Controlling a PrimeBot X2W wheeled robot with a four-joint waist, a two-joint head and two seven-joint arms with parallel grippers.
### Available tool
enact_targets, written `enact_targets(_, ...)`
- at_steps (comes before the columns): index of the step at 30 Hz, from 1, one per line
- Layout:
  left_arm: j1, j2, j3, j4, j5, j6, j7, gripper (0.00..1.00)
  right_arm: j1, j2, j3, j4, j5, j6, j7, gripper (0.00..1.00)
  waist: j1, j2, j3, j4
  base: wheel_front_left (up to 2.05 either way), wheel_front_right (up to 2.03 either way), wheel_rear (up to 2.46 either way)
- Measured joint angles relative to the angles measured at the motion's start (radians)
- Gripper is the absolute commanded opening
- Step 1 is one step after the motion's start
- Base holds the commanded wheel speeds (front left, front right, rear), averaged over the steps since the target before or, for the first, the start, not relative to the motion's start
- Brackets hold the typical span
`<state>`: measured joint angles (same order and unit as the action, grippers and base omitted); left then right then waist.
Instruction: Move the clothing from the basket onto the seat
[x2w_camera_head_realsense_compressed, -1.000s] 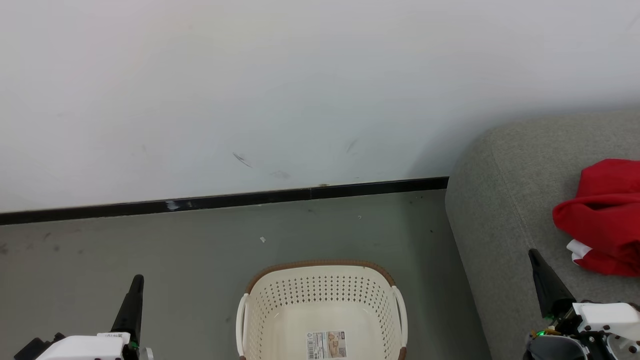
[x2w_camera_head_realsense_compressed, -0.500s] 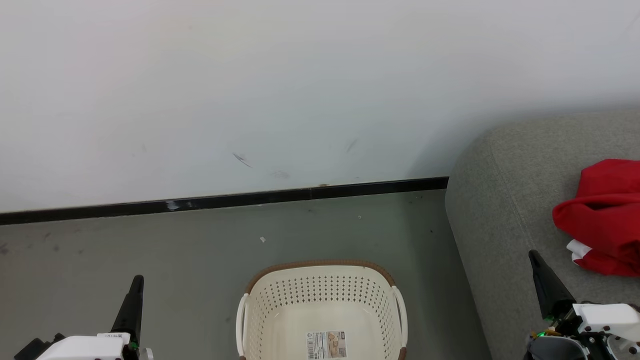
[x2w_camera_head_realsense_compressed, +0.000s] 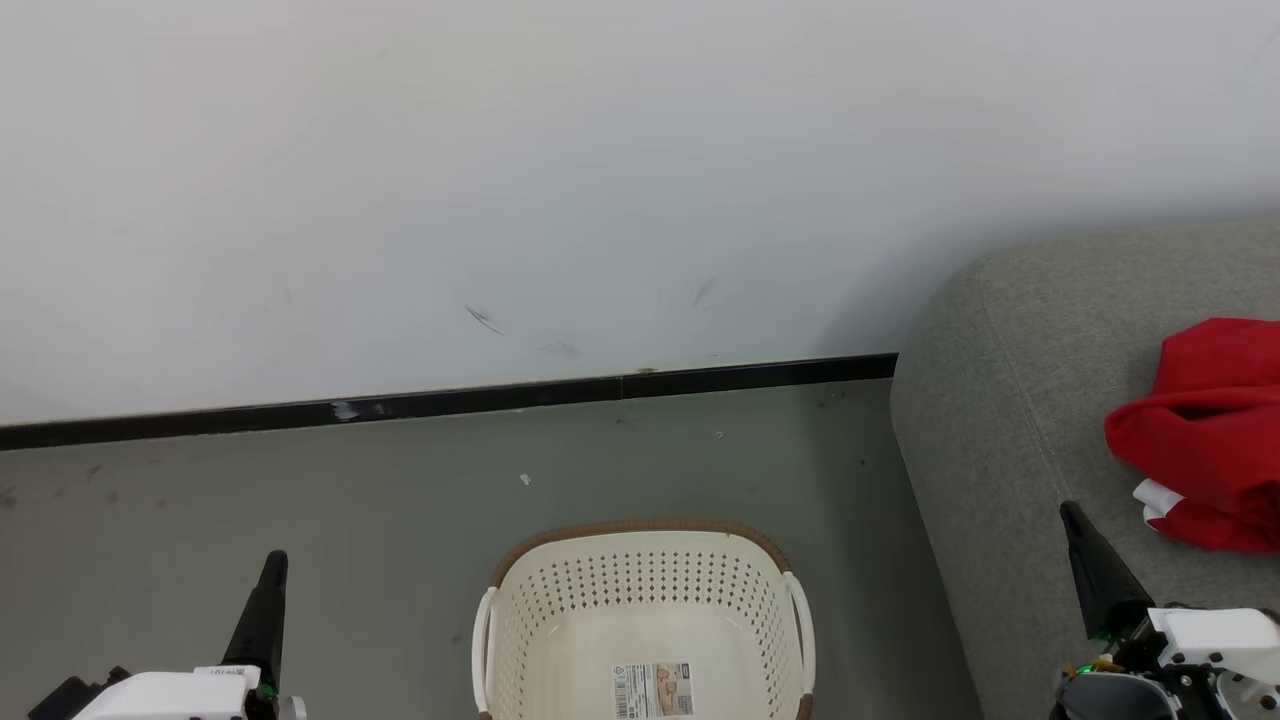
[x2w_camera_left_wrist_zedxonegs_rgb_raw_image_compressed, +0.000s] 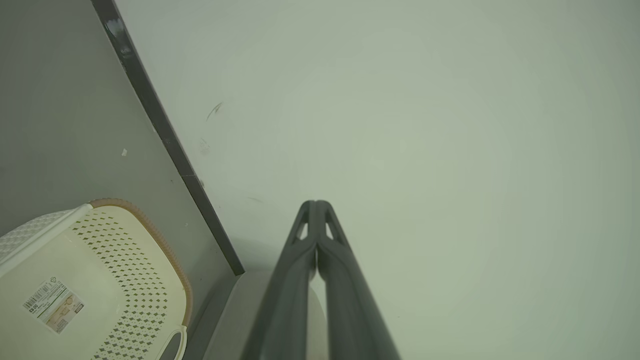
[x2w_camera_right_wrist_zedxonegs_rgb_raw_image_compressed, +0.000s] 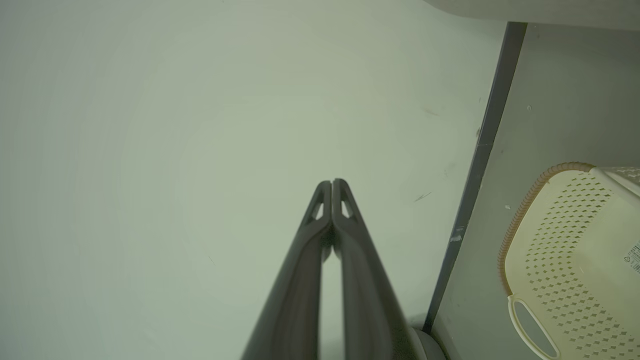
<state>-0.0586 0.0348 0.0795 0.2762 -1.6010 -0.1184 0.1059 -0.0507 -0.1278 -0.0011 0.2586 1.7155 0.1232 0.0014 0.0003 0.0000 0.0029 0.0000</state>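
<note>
The clothing (x2w_camera_head_realsense_compressed: 1210, 430) lies on the seat (x2w_camera_head_realsense_compressed: 1010, 420) at right, the basket (x2w_camera_head_realsense_compressed: 640, 526) bottom centre; left tool (x2w_camera_head_realsense_compressed: 275, 560) and right tool (x2w_camera_head_realsense_compressed: 1072, 512) are pinched together, empty.

Scuffed white wall (x2w_camera_head_realsense_compressed: 600, 150), black baseboard (x2w_camera_head_realsense_compressed: 450, 400), grey floor (x2w_camera_head_realsense_compressed: 300, 490), perhaps a paper fleck (x2w_camera_head_realsense_compressed: 525, 479)

Bunched red clothing (x2w_camera_head_realsense_compressed: 1215, 430) lies on the grey seat (x2w_camera_head_realsense_compressed: 1010, 400), well apart from the cream basket (x2w_camera_head_realsense_compressed: 770, 600) on the floor.
</note>
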Motion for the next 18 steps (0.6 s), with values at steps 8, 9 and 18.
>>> enact_targets(8, 0.0, 0.0, 0.0, 0.0, 0.0, 0.0, 0.003, 0.0, 0.0, 0.0, -0.005, 0.0, -0.001, 0.0, 0.0, 0.0, 0.0, 0.0, 0.0, 0.0, 0.0, 0.0, 0.0)
enact_targets(9, 0.0, 0.0, 0.0, 0.0, 0.0, 0.0, 0.003, 0.0, 0.0, 0.0, -0.005, 0.0, -0.001, 0.0, 0.0, 0.0, 0.0, 0.0, 0.0, 0.0, 0.0, 0.0, 0.0)
enact_targets(18, 0.0, 0.0, 0.0, 0.001, 0.0, 0.0, 0.003, 0.0, 0.0, 0.001, -0.008, 0.001, -0.001, 0.0, 0.004, 0.0, 0.0, 0.0, 0.0, 0.0, 0.0, 0.0, 0.0)
